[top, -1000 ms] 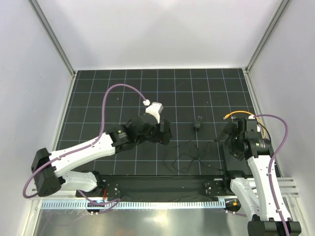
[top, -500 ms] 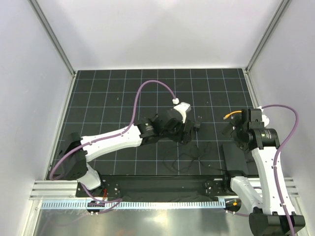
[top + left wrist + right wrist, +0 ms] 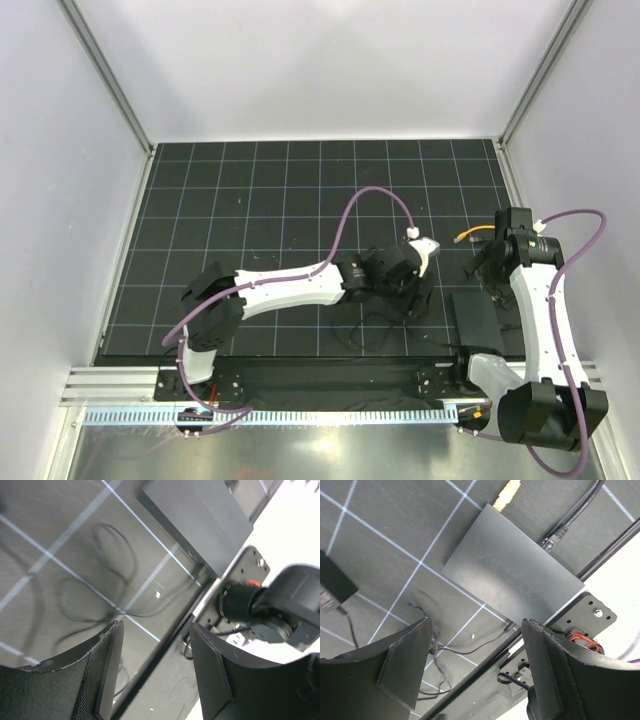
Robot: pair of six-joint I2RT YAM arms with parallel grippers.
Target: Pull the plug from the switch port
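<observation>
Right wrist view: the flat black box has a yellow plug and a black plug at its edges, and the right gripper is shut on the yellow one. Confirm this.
Not shut on it. The right wrist view shows the right gripper open and empty, clear of the yellow plug. The flat black box does have that plug and a black plug at its edges.

Yellow plug (image 3: 507,494) cut by top edge (cable beyond unseen); switch box (image 3: 200,520) cropped, blurred in left wrist view.

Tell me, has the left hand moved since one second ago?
Yes: the left hand moved right, towards the flat black rectangular box.
</observation>
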